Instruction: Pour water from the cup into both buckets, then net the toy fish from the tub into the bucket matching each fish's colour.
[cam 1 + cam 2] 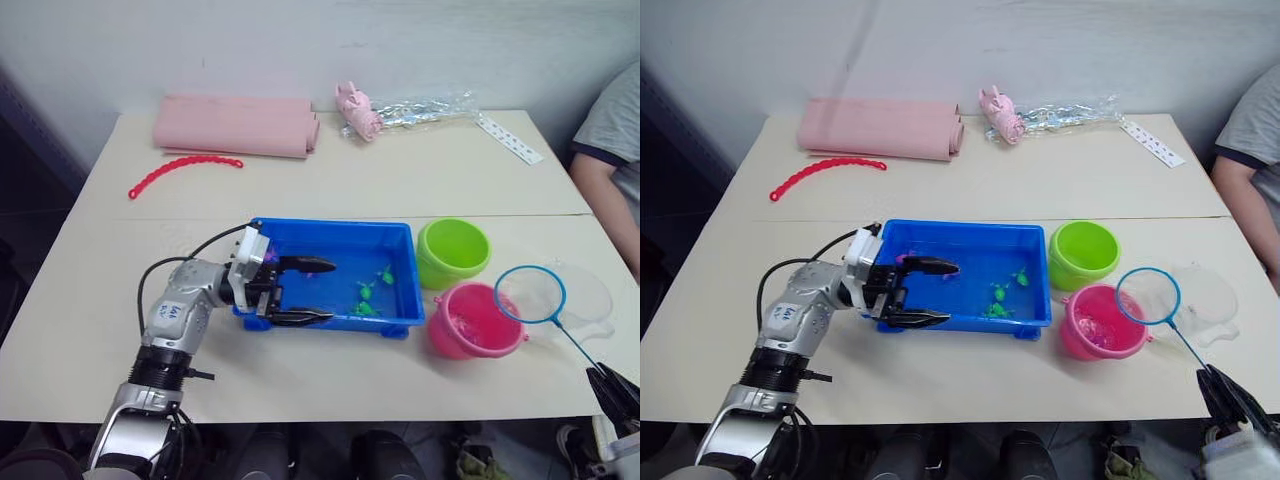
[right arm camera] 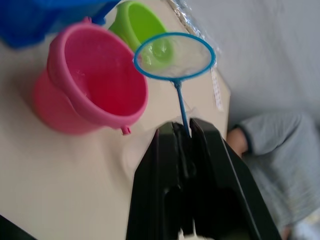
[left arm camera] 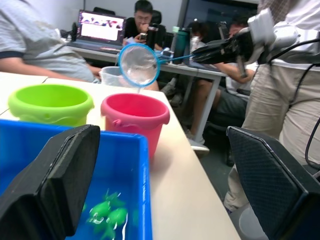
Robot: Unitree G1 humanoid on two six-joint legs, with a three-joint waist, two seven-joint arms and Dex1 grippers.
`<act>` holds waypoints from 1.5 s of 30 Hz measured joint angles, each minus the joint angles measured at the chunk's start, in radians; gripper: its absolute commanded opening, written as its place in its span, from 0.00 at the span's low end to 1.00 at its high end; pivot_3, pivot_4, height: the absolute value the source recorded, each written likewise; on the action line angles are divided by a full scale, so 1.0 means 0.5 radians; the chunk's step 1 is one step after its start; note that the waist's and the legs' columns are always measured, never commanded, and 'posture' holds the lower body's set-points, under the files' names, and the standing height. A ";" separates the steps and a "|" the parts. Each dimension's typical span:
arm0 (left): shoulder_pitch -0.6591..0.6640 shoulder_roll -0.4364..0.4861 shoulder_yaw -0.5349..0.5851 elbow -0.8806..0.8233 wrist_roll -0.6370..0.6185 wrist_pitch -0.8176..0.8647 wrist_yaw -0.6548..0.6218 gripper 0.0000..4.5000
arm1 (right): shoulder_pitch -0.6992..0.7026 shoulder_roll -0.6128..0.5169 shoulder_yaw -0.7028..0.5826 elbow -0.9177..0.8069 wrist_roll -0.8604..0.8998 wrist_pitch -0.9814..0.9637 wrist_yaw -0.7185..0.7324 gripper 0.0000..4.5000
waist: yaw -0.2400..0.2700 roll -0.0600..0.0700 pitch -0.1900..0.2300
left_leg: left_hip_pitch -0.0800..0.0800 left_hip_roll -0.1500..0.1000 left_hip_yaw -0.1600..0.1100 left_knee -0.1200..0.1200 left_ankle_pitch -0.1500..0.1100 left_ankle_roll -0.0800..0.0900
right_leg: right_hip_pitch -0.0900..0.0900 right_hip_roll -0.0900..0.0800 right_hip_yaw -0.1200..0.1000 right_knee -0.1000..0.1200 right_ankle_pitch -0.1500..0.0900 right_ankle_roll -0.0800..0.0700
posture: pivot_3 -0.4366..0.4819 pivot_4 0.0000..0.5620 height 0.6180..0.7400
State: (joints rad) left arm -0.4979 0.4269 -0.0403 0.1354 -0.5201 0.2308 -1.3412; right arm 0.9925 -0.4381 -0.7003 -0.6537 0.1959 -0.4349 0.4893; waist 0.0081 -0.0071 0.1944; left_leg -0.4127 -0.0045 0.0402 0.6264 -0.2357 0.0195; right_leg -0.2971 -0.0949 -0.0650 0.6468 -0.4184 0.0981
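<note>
The right end effector (image 2: 186, 137) grips the net (image 1: 530, 294) by its handle, hoop raised at 3 o'clock of the pink bucket (image 1: 472, 322). The left end effector (image 1: 312, 292) gapes wide over the tub (image 1: 345, 236), green fish (image 1: 366, 293) inside.

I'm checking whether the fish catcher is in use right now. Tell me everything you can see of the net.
The net is a round blue-rimmed hoop with pale, see-through mesh on a thin handle, blue near the hoop. The right gripper is shut on the handle's lower end. The hoop hangs in the air beside the pink bucket, on the side away from the tub, and in front of the clear cup. No fish lies in the mesh.
</note>
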 measured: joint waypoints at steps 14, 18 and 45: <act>0.593 0.504 0.685 -0.088 -0.023 -0.006 0.308 0.99 | -1.650 -1.381 0.737 -0.018 1.296 1.810 0.035 0.00 | -0.005 -0.002 0.002 | 0.009 0.000 -0.008 -0.001 -0.007 0.003 | 0.016 -0.004 -0.014 -0.014 -0.001 -0.001 | 0.48 0.27 1.00; 0.719 0.546 0.790 -0.103 -0.024 -0.009 0.340 0.99 | -2.044 -1.391 1.158 0.161 1.000 1.923 0.101 0.00 | -0.005 -0.004 0.003 | 0.007 -0.001 -0.006 0.004 -0.010 0.007 | 0.018 -0.006 -0.012 -0.018 0.001 0.001 | 0.48 0.27 1.00; 0.920 0.578 0.849 -0.252 -0.029 -0.068 0.348 0.99 | -2.799 -0.742 2.020 0.681 -0.020 1.863 0.669 0.00 | -0.030 -0.005 0.003 | 0.008 0.000 -0.005 0.002 -0.011 0.003 | 0.015 -0.005 -0.013 -0.016 0.001 0.001 | 0.48 0.27 1.00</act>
State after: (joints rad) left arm -0.0377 0.7158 0.3842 0.0094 -0.5345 0.1970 -1.1670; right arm -0.4071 -0.8089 0.3094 -0.3133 0.1859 0.4966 0.8237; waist -0.0070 -0.0095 0.1961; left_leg -0.4088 -0.0045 0.0376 0.6272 -0.2413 0.0211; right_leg -0.2897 -0.0977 -0.0713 0.6388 -0.4180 0.0988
